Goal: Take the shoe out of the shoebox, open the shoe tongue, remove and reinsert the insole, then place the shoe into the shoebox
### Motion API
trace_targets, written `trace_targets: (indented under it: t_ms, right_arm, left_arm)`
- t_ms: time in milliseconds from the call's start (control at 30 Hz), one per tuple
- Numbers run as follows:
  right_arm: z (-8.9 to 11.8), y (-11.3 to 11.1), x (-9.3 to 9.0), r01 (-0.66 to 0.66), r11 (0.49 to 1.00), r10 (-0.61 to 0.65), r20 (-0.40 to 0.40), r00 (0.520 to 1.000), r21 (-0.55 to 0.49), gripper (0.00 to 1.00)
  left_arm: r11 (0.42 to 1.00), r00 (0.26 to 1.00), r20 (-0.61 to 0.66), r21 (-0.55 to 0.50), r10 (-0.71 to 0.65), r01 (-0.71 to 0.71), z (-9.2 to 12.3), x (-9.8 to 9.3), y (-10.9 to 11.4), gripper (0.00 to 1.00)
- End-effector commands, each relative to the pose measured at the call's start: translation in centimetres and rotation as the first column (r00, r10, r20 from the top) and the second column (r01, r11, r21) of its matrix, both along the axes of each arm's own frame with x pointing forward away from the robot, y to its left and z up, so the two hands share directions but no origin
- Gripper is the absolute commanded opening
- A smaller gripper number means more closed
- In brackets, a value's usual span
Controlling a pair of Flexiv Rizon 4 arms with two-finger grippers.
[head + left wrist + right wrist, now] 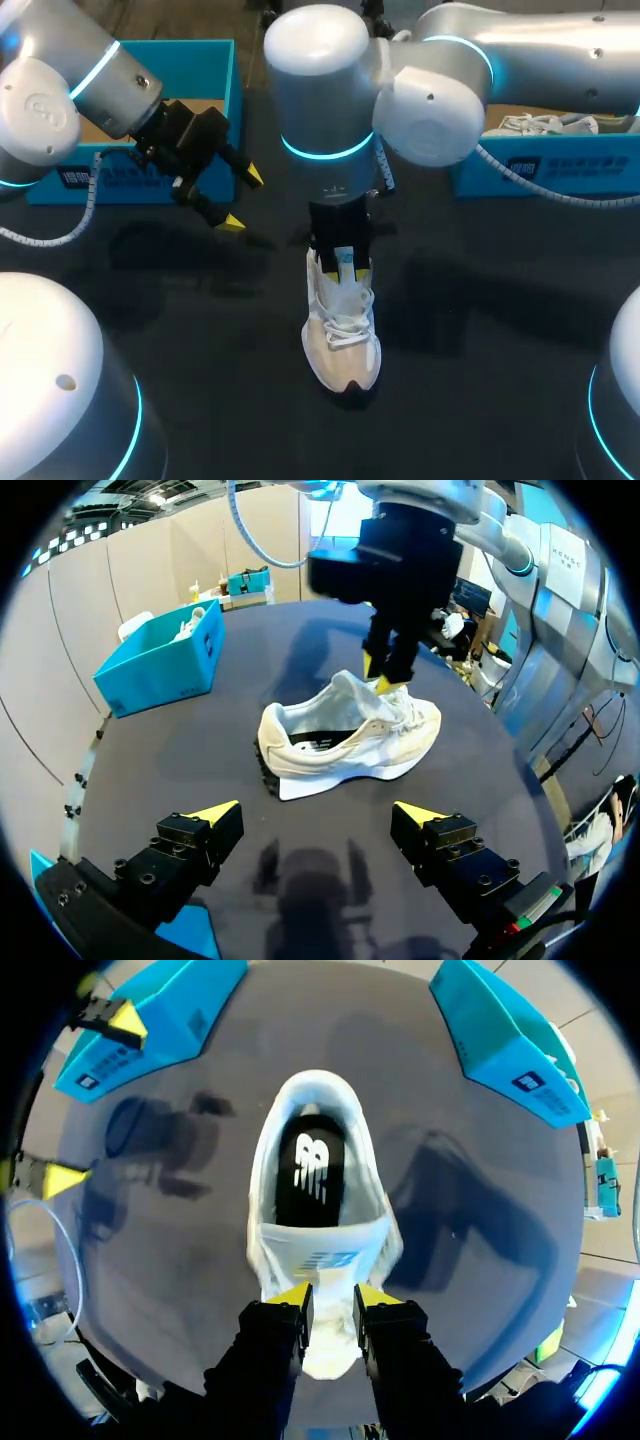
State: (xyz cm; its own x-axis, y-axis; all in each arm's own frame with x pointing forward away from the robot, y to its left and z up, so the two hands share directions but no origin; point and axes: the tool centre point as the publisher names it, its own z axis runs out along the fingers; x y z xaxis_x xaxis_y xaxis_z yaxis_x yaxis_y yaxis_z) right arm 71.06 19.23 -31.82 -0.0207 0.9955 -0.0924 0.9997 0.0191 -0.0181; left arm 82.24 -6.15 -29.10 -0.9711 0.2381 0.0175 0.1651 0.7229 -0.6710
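White shoe (342, 340): stood upright on the dark table (480, 380), mid-table, between the two blue shoeboxes. Black insole (310, 1160) seated inside. Tongue (325, 1250) pinched between the clenched fingers of the right gripper (345, 262). Left gripper (240, 198): released, held apart from the shoe, near the left shoebox (215, 60). Right shoebox (540, 170): set at the far right.

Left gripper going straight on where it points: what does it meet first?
Either the white shoe ahead of the left gripper or the table short of it; depth is unclear, so which comes first can't be told.
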Motion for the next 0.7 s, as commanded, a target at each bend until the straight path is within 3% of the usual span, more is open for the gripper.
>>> trace_targets:
  t_ms: [33,200,500,700]
  right_arm:
    - [-1.4,-0.4,1.0,-0.004,1.0,0.005,-0.005,1.0,0.024,0.17]
    - [-1.6,-0.4,1.6,-0.013,0.999,0.013,-0.004,1.0,0.032,0.19]
    - [1.1,-0.4,1.3,-0.027,1.0,0.027,0.014,1.0,0.014,0.31]
    - [1.2,0.1,1.1,-0.051,0.999,0.051,0.01,0.999,0.01,0.29]
  left_arm:
    - [1.0,1.0,0.001,0.002,0.0,0.0,0.0,-0.1,0.0,1.0]
    - [1.0,1.0,0.001,0.002,0.0,0.0,0.0,-0.1,0.0,1.0]
    - [1.0,1.0,0.001,0.002,0.0,0.0,0.0,-0.1,0.0,1.0]
    - [1.0,1.0,0.001,0.002,0.0,0.0,0.0,-0.1,0.0,1.0]
